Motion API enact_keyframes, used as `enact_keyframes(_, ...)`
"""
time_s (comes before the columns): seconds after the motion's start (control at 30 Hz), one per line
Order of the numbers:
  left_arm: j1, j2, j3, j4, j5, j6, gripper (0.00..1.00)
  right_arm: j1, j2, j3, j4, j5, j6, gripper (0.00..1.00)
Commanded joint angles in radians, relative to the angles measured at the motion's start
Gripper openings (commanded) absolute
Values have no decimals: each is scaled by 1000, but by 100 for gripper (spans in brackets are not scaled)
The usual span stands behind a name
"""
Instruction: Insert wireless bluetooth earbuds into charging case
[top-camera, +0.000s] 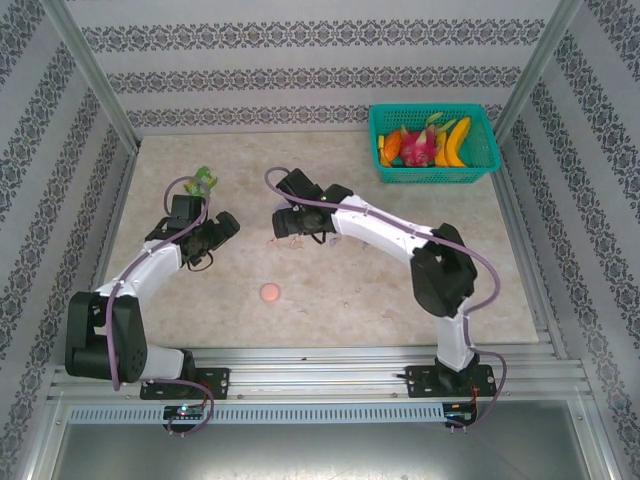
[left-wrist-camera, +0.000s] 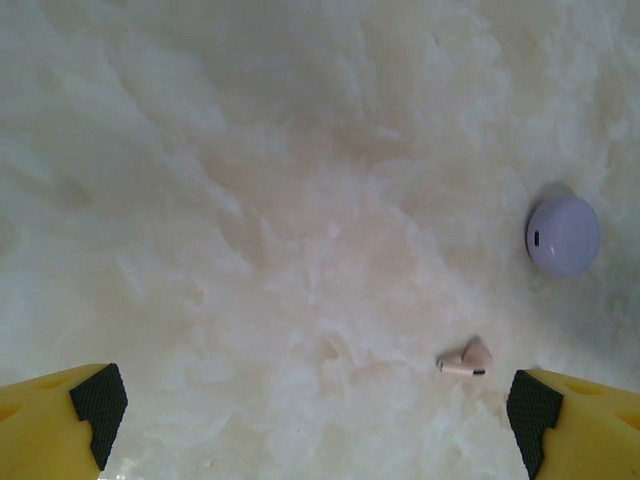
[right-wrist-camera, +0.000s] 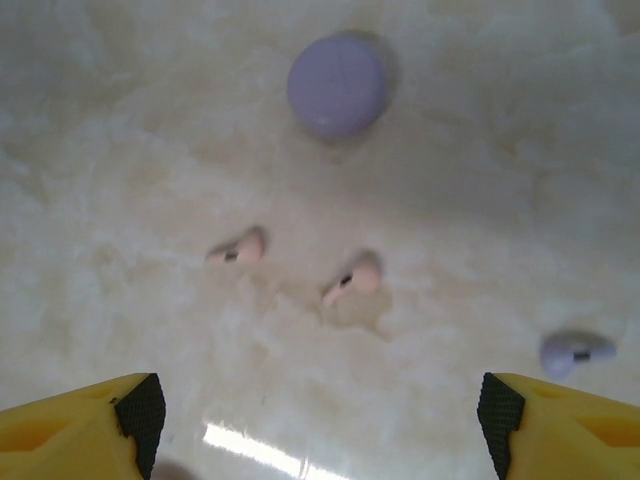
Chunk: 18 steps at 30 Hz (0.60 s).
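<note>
Seen from the right wrist, a round lilac charging case (right-wrist-camera: 338, 85) lies on the table ahead of my right gripper (right-wrist-camera: 318, 425). Two pink-beige earbuds (right-wrist-camera: 240, 247) (right-wrist-camera: 355, 276) lie between the case and the jaws, and a lilac earbud (right-wrist-camera: 573, 353) lies off to the right. This gripper is open with nothing between its fingers. My left gripper (left-wrist-camera: 315, 420) is open and empty too. In its wrist view a pink-beige earbud (left-wrist-camera: 468, 360) lies just inside its right finger (left-wrist-camera: 530, 412), with the lilac case (left-wrist-camera: 563, 236) beyond. From above, both grippers (top-camera: 218, 233) (top-camera: 290, 226) hover mid-table.
A round pink case (top-camera: 270, 292) lies on the table nearer the arm bases. A teal basket (top-camera: 480, 172) of fruit stands at the back right. A small green object (top-camera: 205, 180) sits behind the left arm. Metal frame posts and patterned walls enclose the table.
</note>
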Motion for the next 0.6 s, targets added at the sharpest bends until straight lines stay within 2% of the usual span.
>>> enact_keyframes(0.0,25,33,55,-53,-51,-17,100,-32,95,125,-76,-14,-69,82)
enact_keyframes(0.37,95,121,113,-32,42,-25,100,-71,382,472,-134,-58,-206,82)
enact_keyframes(0.57,104,173,132,-7,88,-38,100,-86,465,556,-155,-51,-261,83)
